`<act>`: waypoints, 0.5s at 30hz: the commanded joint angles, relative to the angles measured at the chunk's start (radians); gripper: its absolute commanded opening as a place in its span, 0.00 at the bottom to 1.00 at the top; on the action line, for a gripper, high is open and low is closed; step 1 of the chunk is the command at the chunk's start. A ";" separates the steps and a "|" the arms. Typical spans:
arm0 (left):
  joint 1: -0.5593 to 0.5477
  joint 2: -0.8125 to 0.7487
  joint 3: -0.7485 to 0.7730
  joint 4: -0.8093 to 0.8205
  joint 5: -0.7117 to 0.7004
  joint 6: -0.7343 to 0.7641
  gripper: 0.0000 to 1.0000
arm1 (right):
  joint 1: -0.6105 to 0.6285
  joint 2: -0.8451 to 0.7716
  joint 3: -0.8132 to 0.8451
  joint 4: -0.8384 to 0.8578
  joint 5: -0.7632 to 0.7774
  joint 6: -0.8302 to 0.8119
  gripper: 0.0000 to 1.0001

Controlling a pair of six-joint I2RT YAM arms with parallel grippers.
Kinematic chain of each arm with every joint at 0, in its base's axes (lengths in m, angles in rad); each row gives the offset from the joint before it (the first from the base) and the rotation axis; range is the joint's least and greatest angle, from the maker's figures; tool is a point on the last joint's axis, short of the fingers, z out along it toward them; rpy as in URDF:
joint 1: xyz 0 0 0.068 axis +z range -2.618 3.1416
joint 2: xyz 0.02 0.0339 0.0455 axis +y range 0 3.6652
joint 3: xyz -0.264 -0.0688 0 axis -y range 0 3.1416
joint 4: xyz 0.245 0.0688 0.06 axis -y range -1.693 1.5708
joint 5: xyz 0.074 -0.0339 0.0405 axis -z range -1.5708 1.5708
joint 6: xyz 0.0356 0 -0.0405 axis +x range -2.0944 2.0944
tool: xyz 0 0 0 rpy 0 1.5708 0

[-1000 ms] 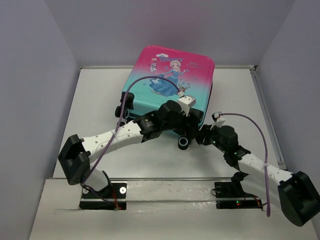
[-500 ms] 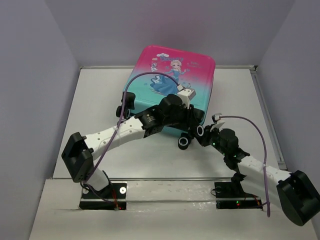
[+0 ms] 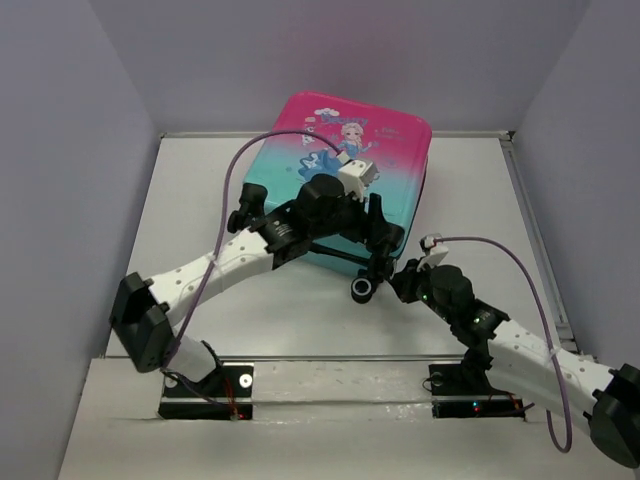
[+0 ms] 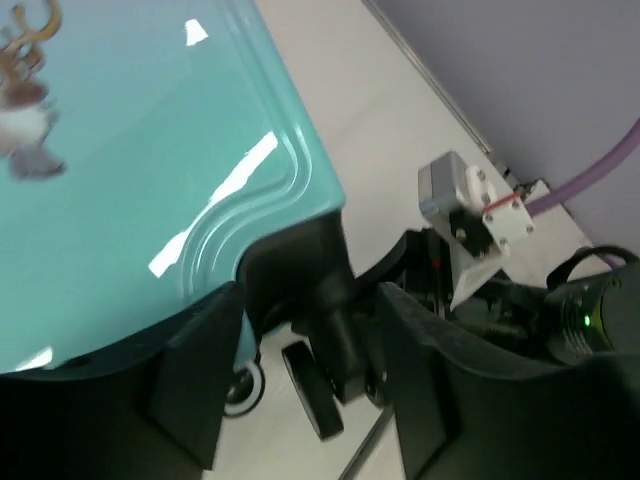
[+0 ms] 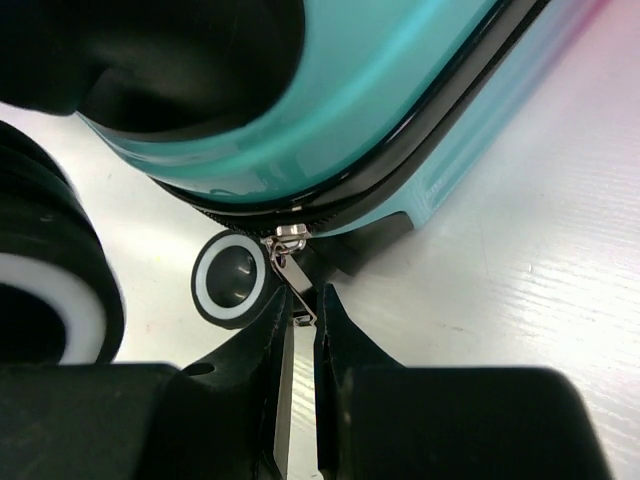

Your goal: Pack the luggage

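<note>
The luggage [image 3: 395, 160] lies flat and closed at the back of the table, print side up. My left gripper [image 3: 385, 248] reaches over it to its near right corner. In the left wrist view the left gripper [image 4: 310, 300] is open, its fingers standing either side of the black wheel housing [image 4: 330, 300] under the teal shell [image 4: 130, 180]. My right gripper [image 3: 402, 280] is low at the same corner, next to a wheel [image 3: 362, 290]. In the right wrist view the right gripper [image 5: 300, 305] is shut on the metal zipper pull [image 5: 297, 285] hanging from the black zipper line.
A white-rimmed wheel [image 5: 230, 280] sits just left of the pull, and a larger one [image 5: 50, 290] lies at the frame's left edge. Grey walls close in left, right and back. A raised rail [image 3: 535, 230] runs along the table's right edge. Purple cables arc over both arms.
My left arm has swung farther back over the suitcase, and the suitcase has hardly moved. My right forearm has dropped toward the near right, its gripper staying at the corner wheel.
</note>
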State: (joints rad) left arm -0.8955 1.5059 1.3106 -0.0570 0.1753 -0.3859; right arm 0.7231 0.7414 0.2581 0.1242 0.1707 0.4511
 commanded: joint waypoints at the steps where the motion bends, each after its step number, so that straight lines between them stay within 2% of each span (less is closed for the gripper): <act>1: -0.003 -0.253 -0.185 -0.070 -0.082 0.016 0.83 | 0.013 0.050 0.098 -0.006 0.041 -0.020 0.07; 4: -0.011 -0.341 -0.311 -0.058 -0.047 -0.016 0.99 | 0.013 0.102 0.122 0.011 0.036 -0.035 0.07; 6: -0.014 -0.351 -0.361 0.006 0.040 -0.036 0.99 | 0.013 0.111 0.133 0.012 0.024 -0.041 0.07; 9: -0.032 -0.294 -0.399 0.091 0.098 -0.074 0.99 | 0.013 0.115 0.138 0.014 0.024 -0.043 0.07; 11: -0.048 -0.253 -0.380 0.124 0.084 -0.079 0.99 | 0.013 0.108 0.133 0.014 0.020 -0.040 0.07; 15: -0.057 -0.126 -0.309 0.212 0.150 -0.099 0.99 | 0.013 0.102 0.115 0.022 0.007 -0.028 0.07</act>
State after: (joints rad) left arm -0.9417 1.3117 0.9302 0.0086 0.2379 -0.4530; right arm 0.7277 0.8589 0.3359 0.0734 0.1875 0.4232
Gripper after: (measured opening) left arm 0.990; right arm 0.147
